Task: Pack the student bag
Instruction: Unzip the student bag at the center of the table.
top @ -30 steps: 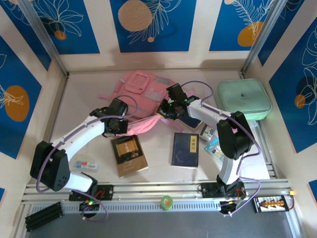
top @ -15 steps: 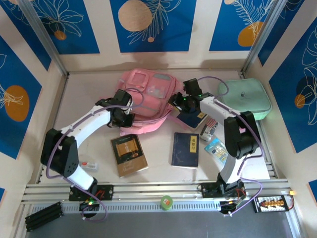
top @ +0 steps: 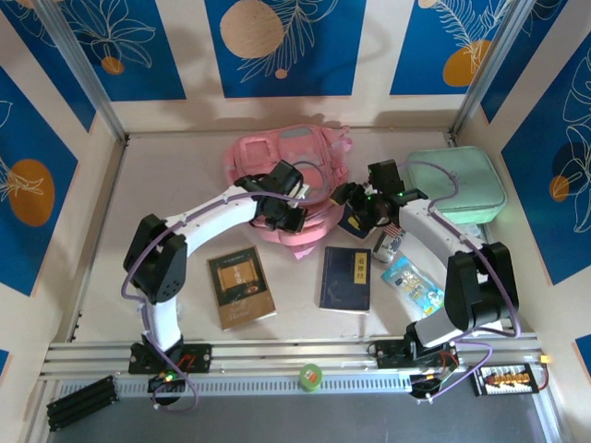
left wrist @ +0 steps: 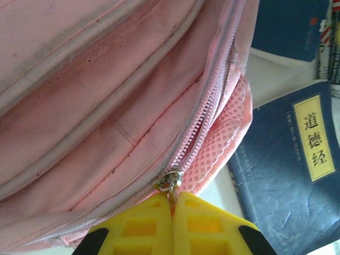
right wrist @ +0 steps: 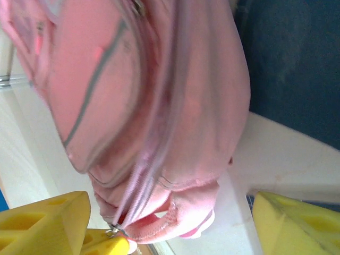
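Left end effector (left wrist: 171, 201) on student bag (top: 275, 152) — near-far

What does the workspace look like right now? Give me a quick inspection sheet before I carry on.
Surface: pale table, no spills seen.
Job's things: pink backpack lying at the back.
Clutter: brown book, blue book, second blue book under the right arm, green case, packets, tape roll on the front rail.
Grippers: left gripper shut on the zip pull; right gripper open around a corner of the backpack.
Cables: purple cables run along both arms; no snag seen.
Surroundings: blue leaf-print panels on the walls.
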Available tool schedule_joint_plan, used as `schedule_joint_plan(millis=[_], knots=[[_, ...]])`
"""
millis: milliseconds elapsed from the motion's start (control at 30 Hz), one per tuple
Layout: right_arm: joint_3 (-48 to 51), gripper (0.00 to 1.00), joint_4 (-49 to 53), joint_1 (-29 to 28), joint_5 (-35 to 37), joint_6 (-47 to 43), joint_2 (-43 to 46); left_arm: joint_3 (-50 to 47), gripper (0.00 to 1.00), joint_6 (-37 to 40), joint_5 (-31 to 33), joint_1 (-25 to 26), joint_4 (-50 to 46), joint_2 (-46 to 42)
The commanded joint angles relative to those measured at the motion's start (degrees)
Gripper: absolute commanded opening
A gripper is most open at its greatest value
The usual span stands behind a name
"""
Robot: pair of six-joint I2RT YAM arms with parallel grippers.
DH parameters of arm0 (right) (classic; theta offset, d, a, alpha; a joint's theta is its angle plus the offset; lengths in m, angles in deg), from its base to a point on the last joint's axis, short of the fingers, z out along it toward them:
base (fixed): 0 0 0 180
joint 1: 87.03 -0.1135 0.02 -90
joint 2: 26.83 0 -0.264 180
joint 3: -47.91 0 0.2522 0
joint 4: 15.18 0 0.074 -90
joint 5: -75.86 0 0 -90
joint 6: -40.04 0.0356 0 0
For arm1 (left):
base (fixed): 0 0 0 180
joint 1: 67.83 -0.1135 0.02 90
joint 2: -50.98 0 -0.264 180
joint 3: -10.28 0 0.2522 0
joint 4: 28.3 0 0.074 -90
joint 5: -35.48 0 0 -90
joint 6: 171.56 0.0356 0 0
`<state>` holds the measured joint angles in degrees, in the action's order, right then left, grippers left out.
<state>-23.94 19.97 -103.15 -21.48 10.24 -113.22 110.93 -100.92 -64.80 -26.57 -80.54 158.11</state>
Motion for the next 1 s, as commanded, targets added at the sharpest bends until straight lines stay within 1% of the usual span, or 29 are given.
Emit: schedule_joint_plan(millis=[0,133,300,467,533,600,633,733,767,833,867,933,967], knots=[[0.1,0.81,-0.3,-0.3,-5.3,4.5,-2.7,2.0,0.00,-1.6,-2.4,0.5,1.8,0.2],[-3.3,0.83,1.2,-1.3,-5.6,5.2,-6.3,0.4,0.00,-2.2,-2.6,0.8,2.6,-0.2],[-8.5,0.89,6.9,-4.2,-0.4,8.2,-10.7,-0.8,0.00,-2.4,-2.4,1.2,3.0,-0.3],[-12.6,0.89,11.6,-6.5,2.5,11.2,-15.4,-1.1,0.00,-2.5,-1.9,1.4,2.8,-0.4],[-13.0,0.87,12.3,-7.1,3.2,11.9,-16.4,-1.3,0.00,-2.6,-1.5,1.4,2.8,-0.5],[-12.6,0.76,12.4,-7.3,3.2,12.5,-16.9,-1.7,0.00,-2.7,-1.0,1.4,2.8,-0.7],[-12.2,0.68,11.9,-7.3,3.0,12.4,-17.0,-1.9,0.00,-2.7,-0.6,1.4,2.8,-0.8],[-11.2,0.49,11.2,-7.2,4.1,12.4,-16.7,-2.6,0.00,-2.3,0.6,1.4,1.9,-1.1],[-11.1,0.41,11.2,-7.1,5.2,11.9,-16.5,-2.8,0.00,-1.8,1.3,1.4,1.1,-1.2],[-11.5,0.33,11.8,-7.1,7.7,10.3,-16.1,-3.1,0.00,-0.5,4.3,1.4,-1.1,-1.6],[-11.8,0.27,12.3,-6.9,8.7,9.5,-15.9,-3.2,0.00,0.4,5.9,1.4,-2.7,-1.9],[-12.0,0.15,12.3,-6.2,9.3,8.2,-15.4,-3.9,0.00,2.1,8.9,1.2,-5.0,-2.5],[-11.9,0.12,12.3,-5.9,9.4,7.8,-15.0,-4.5,0.00,2.9,10.2,1.1,-5.9,-2.9]])
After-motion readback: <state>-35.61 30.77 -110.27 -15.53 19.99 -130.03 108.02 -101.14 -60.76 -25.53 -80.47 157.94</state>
